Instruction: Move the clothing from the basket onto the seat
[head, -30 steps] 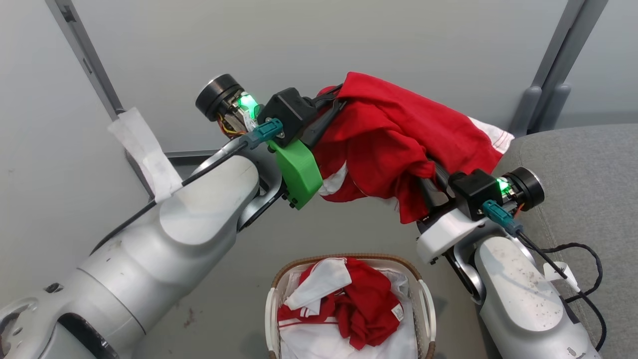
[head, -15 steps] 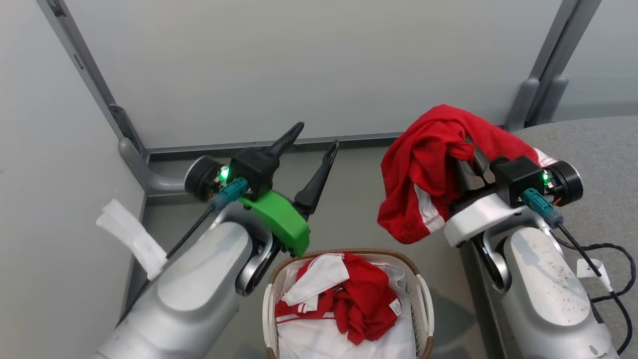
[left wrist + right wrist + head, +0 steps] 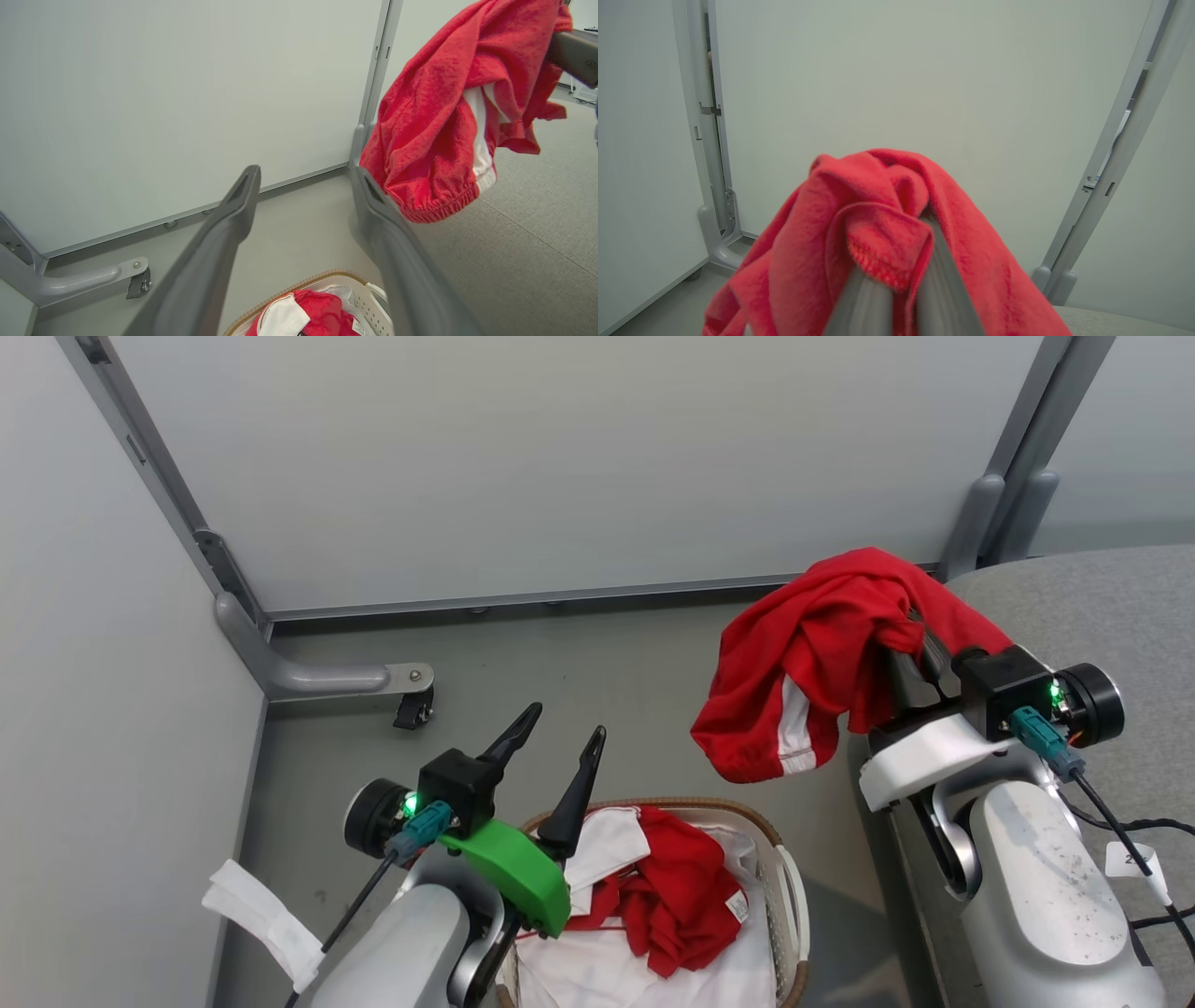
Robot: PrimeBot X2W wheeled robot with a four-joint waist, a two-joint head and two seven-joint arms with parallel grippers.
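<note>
A red garment (image 3: 812, 663) with a white stripe hangs in the air, draped over my right gripper (image 3: 910, 630), which is shut on it at the left edge of the grey seat (image 3: 1111, 616). It also shows as a red bundle (image 3: 878, 233) around the fingers in the right wrist view, and as hanging red cloth (image 3: 444, 126) in the left wrist view. My left gripper (image 3: 565, 723) stands open and holds nothing, just above the basket's (image 3: 789, 887) left rim. More red and white clothing (image 3: 672, 896) lies in the basket.
Grey partition walls (image 3: 560, 467) close the back and left, with a metal foot bracket (image 3: 317, 677) on the floor. A black cable (image 3: 1139, 831) lies on the seat beside my right arm. A white tag (image 3: 257, 915) hangs from my left arm.
My left gripper let go of the red garment, opened, and dropped back down to the basket. The garment now hangs from the right gripper alone, which moved right toward the seat.
</note>
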